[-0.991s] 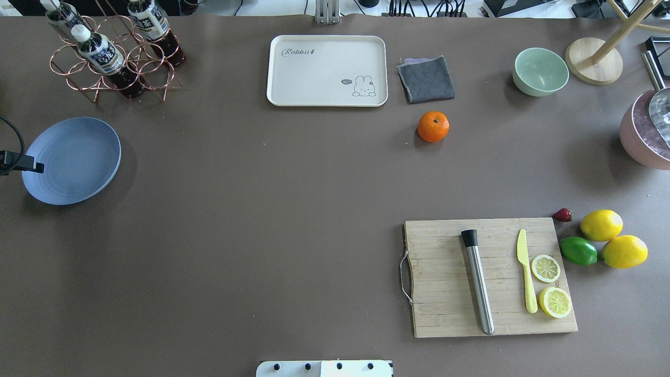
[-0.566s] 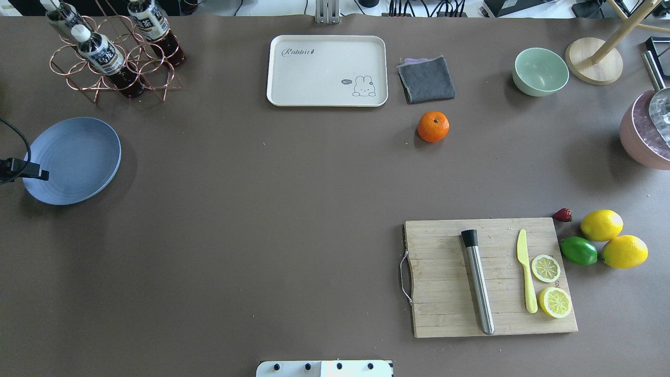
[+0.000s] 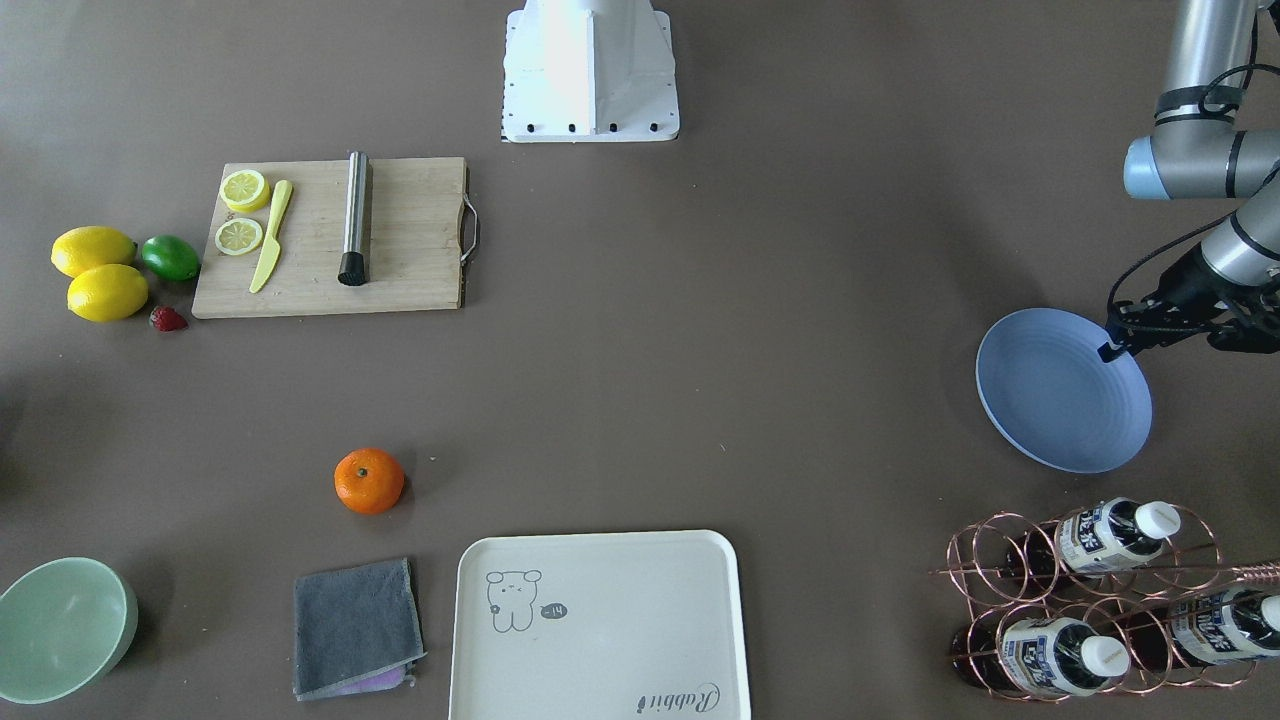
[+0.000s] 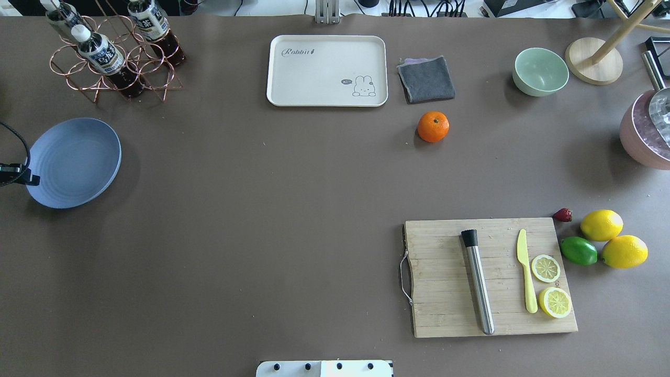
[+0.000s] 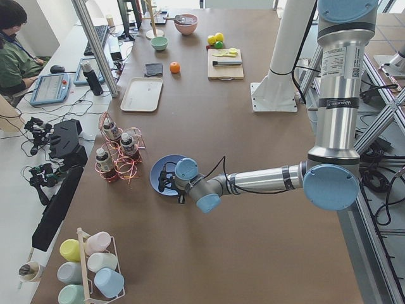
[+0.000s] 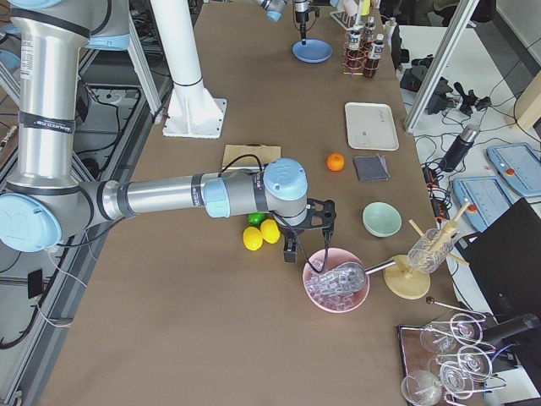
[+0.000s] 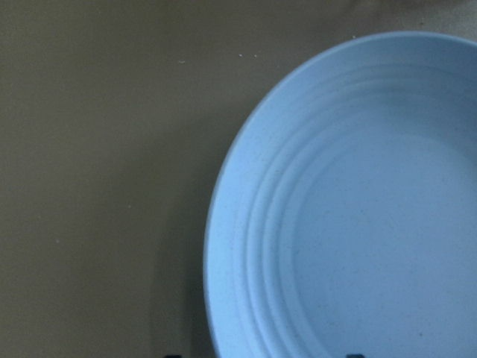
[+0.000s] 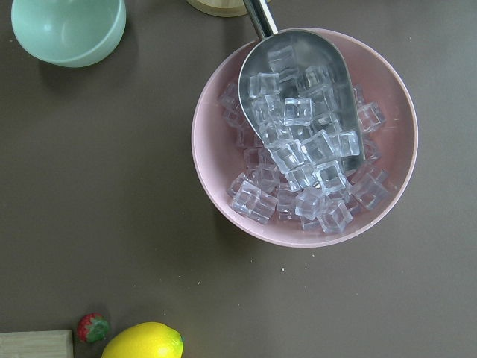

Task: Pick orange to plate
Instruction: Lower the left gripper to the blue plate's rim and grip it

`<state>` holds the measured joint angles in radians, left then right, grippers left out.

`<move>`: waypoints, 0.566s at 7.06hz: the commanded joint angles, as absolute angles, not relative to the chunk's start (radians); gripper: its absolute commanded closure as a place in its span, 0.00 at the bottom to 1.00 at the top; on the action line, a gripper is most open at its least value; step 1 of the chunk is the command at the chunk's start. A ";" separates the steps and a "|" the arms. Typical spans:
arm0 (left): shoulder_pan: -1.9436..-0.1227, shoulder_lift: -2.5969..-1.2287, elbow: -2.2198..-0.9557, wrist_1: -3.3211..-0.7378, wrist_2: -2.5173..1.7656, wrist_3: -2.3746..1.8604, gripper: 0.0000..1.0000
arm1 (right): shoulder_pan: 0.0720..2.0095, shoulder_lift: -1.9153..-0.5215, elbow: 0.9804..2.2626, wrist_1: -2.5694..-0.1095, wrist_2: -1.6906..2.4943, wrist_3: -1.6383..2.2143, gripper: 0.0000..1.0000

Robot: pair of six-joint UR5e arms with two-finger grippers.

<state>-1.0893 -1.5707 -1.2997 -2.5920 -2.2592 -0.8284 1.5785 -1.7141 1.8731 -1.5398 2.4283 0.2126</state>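
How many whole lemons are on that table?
2. Both lie beside the lime, just off the cutting board: one lemon next to the strawberry, the other lemon nearer the robot. None seem hidden.

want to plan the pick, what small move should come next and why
Probably swing the right tool from above the pink ice bowl toward the orange and stop over it. The orange sits untouched on the robot's right half by the grey cloth, while the left tool is far off at the rim of the plate.
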 commanded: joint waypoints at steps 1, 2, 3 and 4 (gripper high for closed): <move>-1.104 -1.575 -1.312 -2.588 -2.316 -0.837 1.00 | 1.578 -1.713 1.875 -1.516 2.428 0.213 0.00; -1.142 -1.577 -1.340 -2.583 -2.328 -0.841 1.00 | 1.578 -1.697 1.897 -1.499 2.439 0.263 0.00; -1.193 -1.578 -1.401 -2.535 -2.411 -0.877 1.00 | 1.578 -1.695 1.908 -1.499 2.439 0.293 0.00; -1.218 -1.575 -1.530 -2.457 -2.457 -0.967 1.00 | 1.577 -1.680 1.916 -1.499 2.439 0.293 0.00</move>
